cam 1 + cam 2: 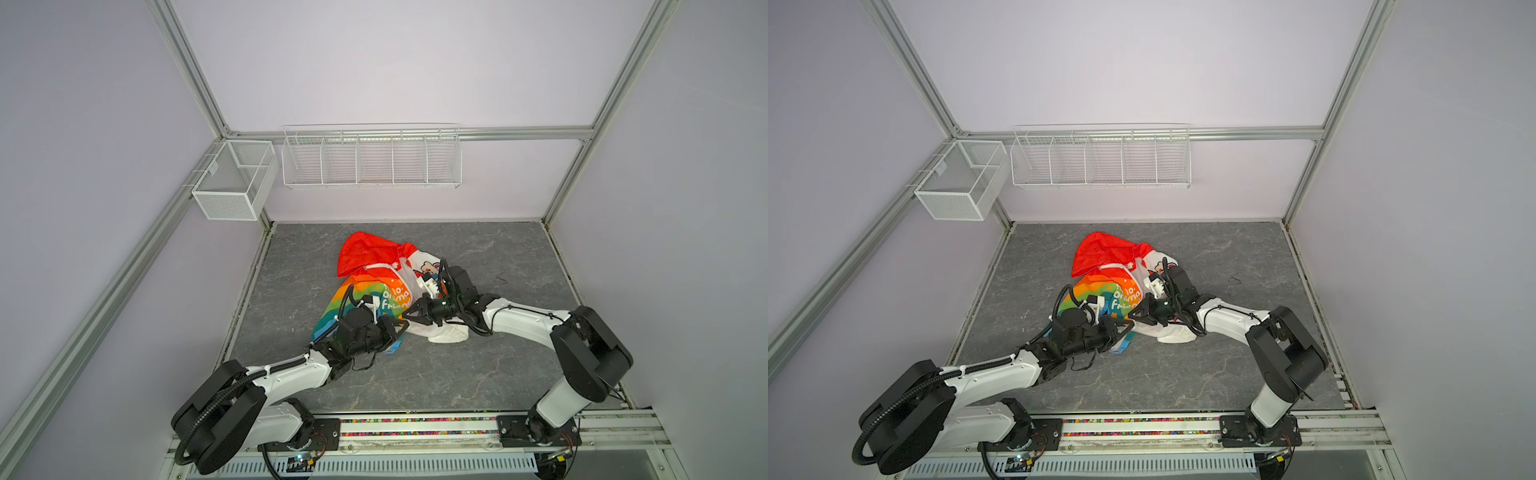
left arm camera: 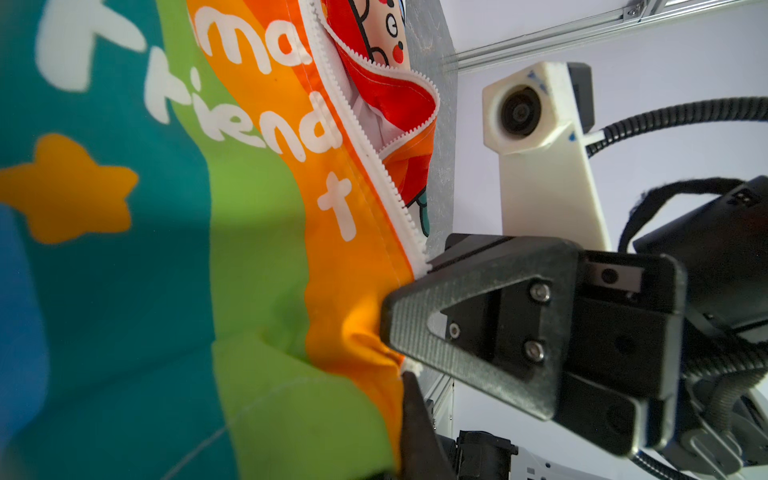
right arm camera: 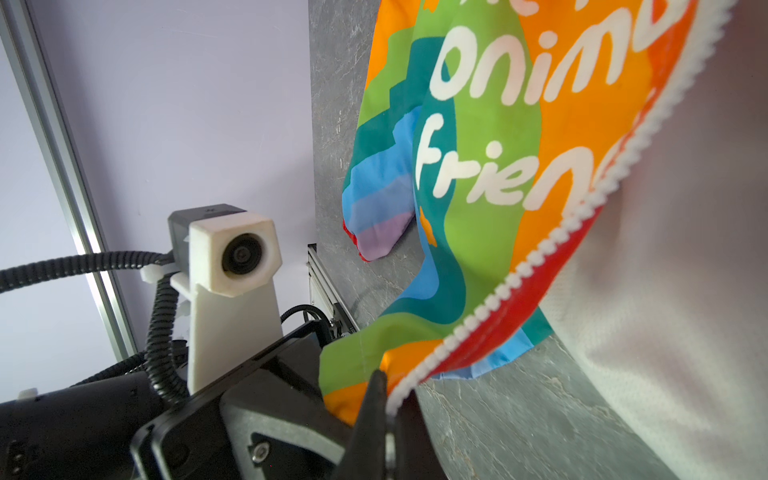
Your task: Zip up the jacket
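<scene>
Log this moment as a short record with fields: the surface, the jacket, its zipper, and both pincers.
table: grey stone-look top
jacket: crumpled on the table, rainbow panel showing, red hood toward the back wall
zipper: open; the two tooth rows lie apart, slider not visible
left pincer: shut on the jacket's lower edge
right pincer: shut on the white zipper tape, close beside the left pincer
task state: not yet zipped

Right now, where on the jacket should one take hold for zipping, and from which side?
Probably the white zipper tape near the hem, approached from the open front edge of the jacket, jaws across it: the tape is a flat, exposed border, the rest loose crumpled cloth.
</scene>
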